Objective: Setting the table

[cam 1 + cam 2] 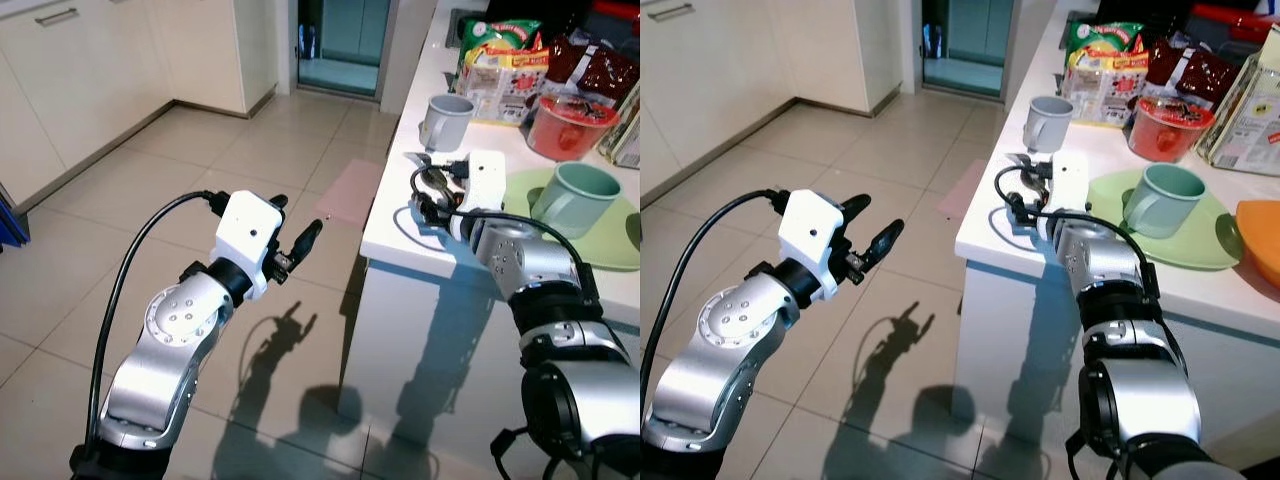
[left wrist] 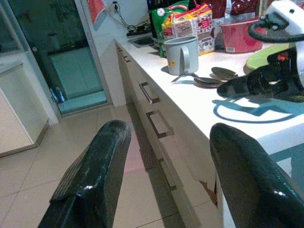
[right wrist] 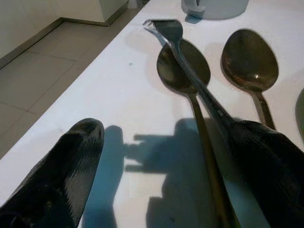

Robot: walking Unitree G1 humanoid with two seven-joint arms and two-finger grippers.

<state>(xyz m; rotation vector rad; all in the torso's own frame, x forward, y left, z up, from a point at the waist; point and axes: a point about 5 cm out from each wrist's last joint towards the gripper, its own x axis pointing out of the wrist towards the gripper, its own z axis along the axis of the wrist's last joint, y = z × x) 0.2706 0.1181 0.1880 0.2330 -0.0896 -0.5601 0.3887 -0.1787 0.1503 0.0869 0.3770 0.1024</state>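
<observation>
On the white counter (image 1: 400,240) lie two dark metal spoons (image 3: 183,66) (image 3: 249,59) and a fork (image 3: 166,29), the fork resting across one spoon. My right gripper (image 3: 164,137) hovers low over their handles, open; the fork's handle runs under one finger (image 3: 270,161). A grey-blue mug (image 1: 446,120) stands just beyond the cutlery. A green mug (image 1: 572,197) sits on a green plate (image 1: 610,250) to the right. My left gripper (image 1: 297,222) is open and holds nothing, out over the tiled floor left of the counter.
A red bowl (image 1: 566,126) and snack packets (image 1: 500,70) crowd the back of the counter. An orange dish (image 1: 1262,240) lies at the far right. Drawer handles (image 2: 149,92) line the counter front. Cabinets (image 1: 90,70) stand to the left, a doorway (image 1: 345,40) ahead.
</observation>
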